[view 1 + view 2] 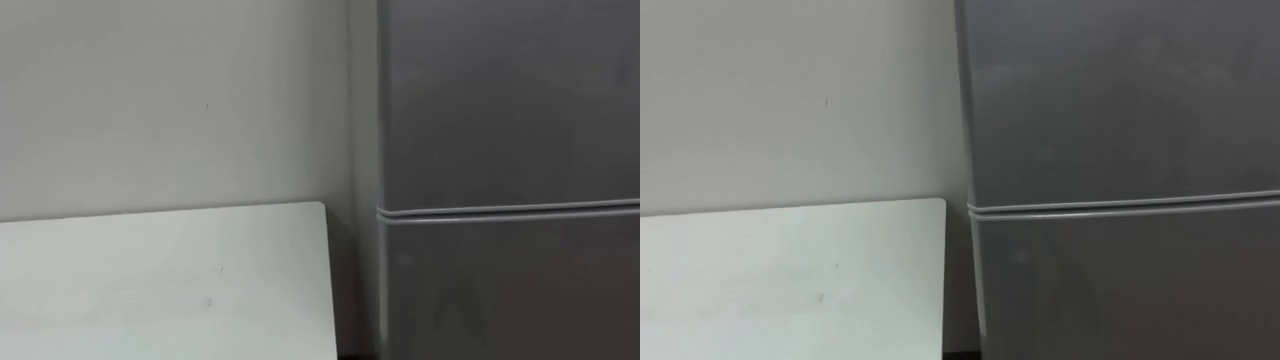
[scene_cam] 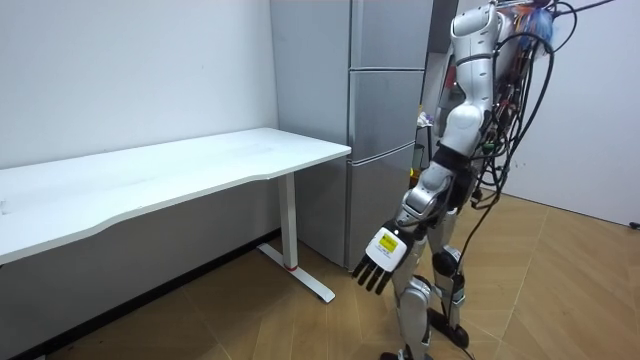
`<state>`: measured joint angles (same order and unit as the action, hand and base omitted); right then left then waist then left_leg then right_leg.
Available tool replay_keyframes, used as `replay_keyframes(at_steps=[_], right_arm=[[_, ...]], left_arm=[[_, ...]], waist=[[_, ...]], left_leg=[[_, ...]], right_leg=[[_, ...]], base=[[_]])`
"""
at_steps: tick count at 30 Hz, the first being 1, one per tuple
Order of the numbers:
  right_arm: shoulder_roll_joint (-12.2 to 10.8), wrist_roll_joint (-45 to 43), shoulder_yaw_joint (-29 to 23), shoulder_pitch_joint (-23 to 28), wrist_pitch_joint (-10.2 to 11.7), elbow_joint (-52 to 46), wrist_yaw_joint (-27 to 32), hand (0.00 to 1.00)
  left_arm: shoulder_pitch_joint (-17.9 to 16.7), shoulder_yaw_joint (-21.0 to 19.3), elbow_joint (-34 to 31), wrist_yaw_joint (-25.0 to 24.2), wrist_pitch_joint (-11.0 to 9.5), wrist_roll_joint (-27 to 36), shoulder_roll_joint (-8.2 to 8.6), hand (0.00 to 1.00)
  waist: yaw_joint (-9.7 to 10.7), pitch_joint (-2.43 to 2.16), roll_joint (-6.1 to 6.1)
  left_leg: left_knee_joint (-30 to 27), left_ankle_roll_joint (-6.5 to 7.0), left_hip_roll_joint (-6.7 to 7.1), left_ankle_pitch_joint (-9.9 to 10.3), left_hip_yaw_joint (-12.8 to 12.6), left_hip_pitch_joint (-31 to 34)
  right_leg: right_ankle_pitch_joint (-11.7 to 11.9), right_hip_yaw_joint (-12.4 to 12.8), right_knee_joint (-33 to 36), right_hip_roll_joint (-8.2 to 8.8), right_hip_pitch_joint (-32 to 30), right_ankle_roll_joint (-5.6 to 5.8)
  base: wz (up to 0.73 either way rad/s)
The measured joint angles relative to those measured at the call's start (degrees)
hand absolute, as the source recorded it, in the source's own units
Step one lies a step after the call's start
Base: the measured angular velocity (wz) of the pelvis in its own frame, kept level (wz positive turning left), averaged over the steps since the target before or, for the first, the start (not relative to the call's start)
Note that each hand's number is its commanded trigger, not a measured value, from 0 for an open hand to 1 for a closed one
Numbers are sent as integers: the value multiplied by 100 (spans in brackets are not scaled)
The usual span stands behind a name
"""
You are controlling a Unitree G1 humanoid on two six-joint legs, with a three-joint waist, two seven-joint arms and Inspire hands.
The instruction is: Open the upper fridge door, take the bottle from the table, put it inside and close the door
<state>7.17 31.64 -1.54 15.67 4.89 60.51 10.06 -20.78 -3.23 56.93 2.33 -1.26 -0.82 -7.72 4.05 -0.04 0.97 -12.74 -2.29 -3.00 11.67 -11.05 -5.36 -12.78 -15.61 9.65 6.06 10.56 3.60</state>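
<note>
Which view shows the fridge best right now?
The room view: the fridge shows over most of its height, doors shut, beside the table. The eye views catch a close stretch of its grey front across one door seam.

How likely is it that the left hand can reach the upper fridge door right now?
Probably yes: the left hand hangs open at the robot's side, the closed upper fridge door is right ahead, and nothing stands between them; the white table sits off to the left.
</note>
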Motion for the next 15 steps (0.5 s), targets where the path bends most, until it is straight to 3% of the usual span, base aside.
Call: replay_keyframes(at_steps=[7,15], right_arm=[[-25,776,143,-122,-200,629,-1019,0],[-22,1103,149,-184,-333,840,-1474,0]], left_arm=[[112,1,88,-13,1,13,-16,0],[280,7,276,43,-2,21,-78,0]], waist=[[-11,6,-95],[-119,29,-143]], left_leg=[[-4,0,14,-1,27,-24],[-14,1,14,-1,27,-19]], right_leg=[[-5,-23,4,6,45,3],[-9,-25,-1,10,41,8]], base=[[1],[0]])
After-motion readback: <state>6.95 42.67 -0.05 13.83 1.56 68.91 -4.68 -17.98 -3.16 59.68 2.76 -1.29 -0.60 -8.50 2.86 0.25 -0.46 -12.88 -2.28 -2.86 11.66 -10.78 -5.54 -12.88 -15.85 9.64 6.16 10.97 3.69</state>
